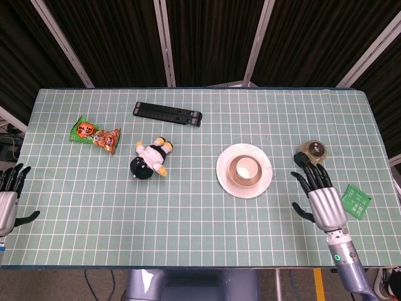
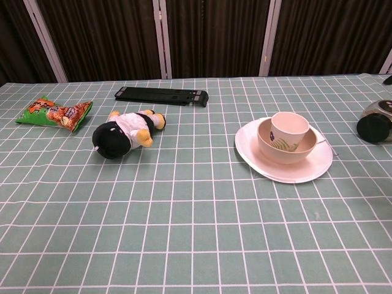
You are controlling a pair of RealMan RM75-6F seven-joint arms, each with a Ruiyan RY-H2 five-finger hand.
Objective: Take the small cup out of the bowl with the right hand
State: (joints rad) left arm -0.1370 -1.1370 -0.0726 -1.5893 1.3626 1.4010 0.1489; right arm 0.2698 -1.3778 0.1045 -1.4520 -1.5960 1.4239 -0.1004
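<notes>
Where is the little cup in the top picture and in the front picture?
Head view: the small cup sits inside the bowl, right of center.
Chest view: the small cup stands in the bowl, right of middle.
Shared landmark: the white plate under the bowl.

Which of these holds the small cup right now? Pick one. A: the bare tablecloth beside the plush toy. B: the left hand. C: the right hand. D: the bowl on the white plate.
D: the small cup stands inside the bowl, which sits on the plate, while the right hand is open and apart from it and the left hand is at the left table edge.
</notes>
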